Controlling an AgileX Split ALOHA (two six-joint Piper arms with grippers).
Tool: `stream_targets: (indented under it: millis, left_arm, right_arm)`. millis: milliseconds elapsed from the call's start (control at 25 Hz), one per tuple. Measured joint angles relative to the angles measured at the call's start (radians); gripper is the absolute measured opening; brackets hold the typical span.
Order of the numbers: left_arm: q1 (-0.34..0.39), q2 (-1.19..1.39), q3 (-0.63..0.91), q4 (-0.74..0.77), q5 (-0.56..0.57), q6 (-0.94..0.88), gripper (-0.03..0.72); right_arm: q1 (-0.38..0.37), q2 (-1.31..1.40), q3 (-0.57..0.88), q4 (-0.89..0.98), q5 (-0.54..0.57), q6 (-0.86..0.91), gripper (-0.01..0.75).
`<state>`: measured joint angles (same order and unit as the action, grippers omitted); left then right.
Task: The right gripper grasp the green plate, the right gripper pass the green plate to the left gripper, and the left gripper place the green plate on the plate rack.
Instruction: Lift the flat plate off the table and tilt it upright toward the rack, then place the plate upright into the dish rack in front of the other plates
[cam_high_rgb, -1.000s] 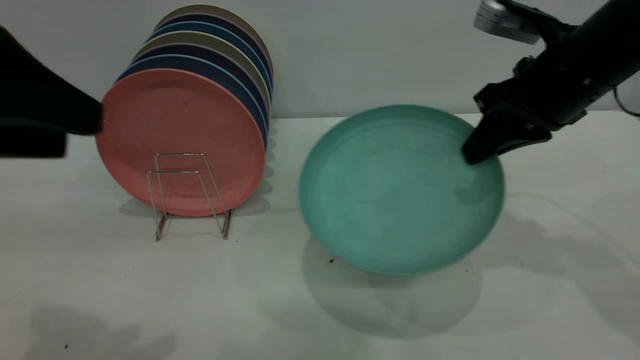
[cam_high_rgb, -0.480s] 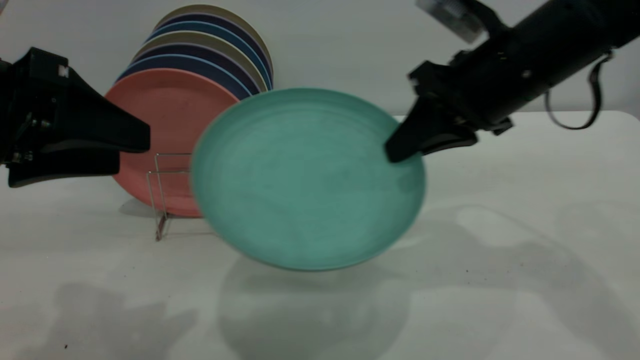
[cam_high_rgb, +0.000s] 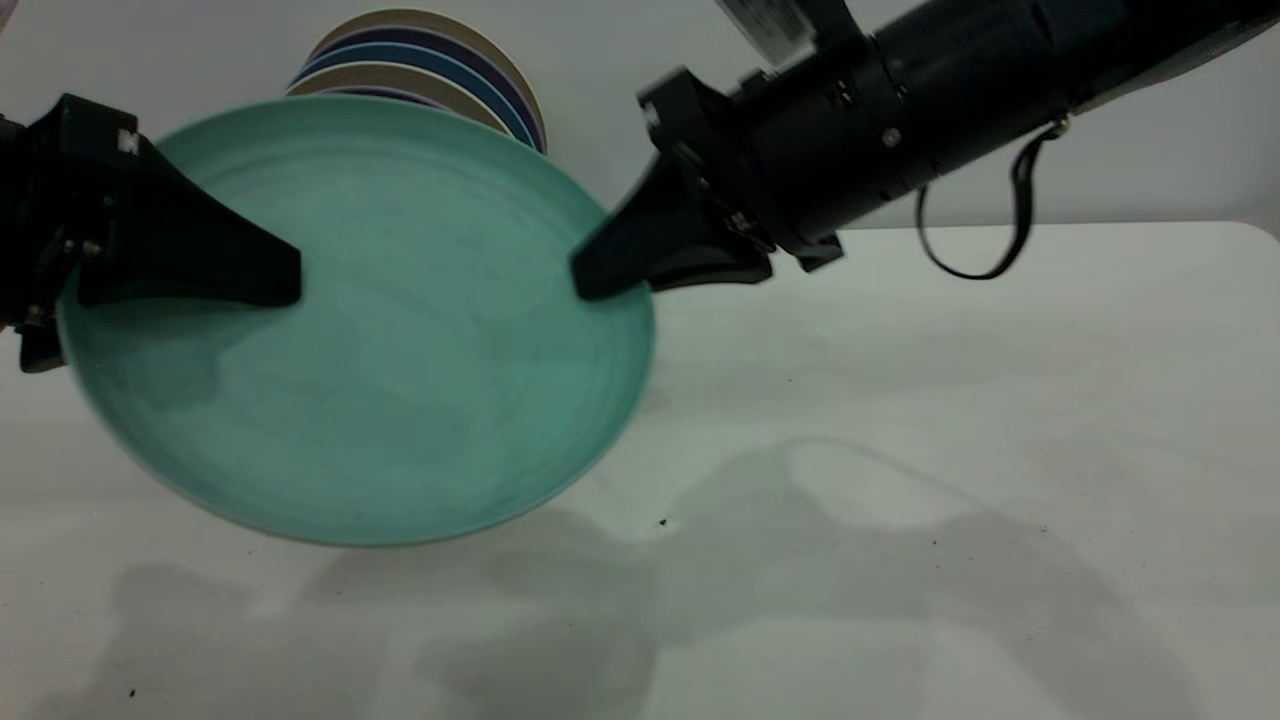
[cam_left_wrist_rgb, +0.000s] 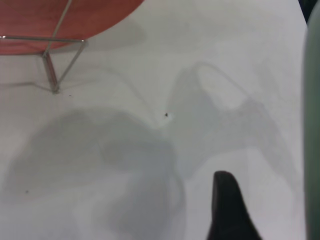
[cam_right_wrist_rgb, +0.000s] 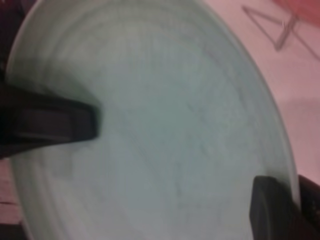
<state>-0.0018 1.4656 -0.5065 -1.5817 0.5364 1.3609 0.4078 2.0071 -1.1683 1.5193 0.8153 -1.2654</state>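
Over the last second the right gripper (cam_high_rgb: 600, 275), clamped on the rim of the green plate (cam_high_rgb: 400, 360), carried it off the table (cam_high_rgb: 950, 450) and across to the left, so that the plate hung tilted in the air in front of the plate rack (cam_left_wrist_rgb: 50, 65) and hid most of the racked plates (cam_high_rgb: 440, 50). The left gripper (cam_high_rgb: 270, 280) had one finger lying over the plate's opposite rim; it had not yet closed. Judgement: handover reached, transfer of grip pending, racking not yet done.

Green plate (cam_high_rgb: 380, 360) between both grippers.
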Motion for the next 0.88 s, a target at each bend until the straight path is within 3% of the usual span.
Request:
stream_targets:
  millis: [80,200,360,520,600,760,880]
  left_arm:
    - [0.0,0.0,-0.001,-0.001,0.008,0.0,0.347]
    - [0.0,0.0,-0.001,-0.012,0.027,0.0,0.146]
    - [-0.001,0.0,-0.001,-0.01,-0.015,0.053,0.135]
    - [-0.001,0.005,-0.014,0.006,-0.201,0.125,0.135]
    - [-0.001,0.006,-0.036,0.031,-0.254,0.189,0.135]
    - [-0.001,0.007,-0.102,0.14,-0.211,0.332,0.135]
    - [-0.001,0.007,-0.176,0.295,-0.039,0.458,0.135]
  right_arm:
    - [0.0,0.0,0.0,0.015,0.004,-0.028,0.036]
    - [0.0,0.0,0.0,0.015,-0.012,-0.042,0.094]
    - [-0.006,-0.001,0.0,0.003,-0.023,-0.042,0.306]
    - [-0.059,-0.026,0.0,-0.065,0.006,-0.012,0.563]
    - [-0.106,-0.047,0.0,-0.134,0.036,0.025,0.645]
    - [-0.21,-0.084,0.0,-0.299,0.069,0.122,0.675]
    - [-0.288,-0.092,0.0,-0.392,0.075,0.191,0.642]
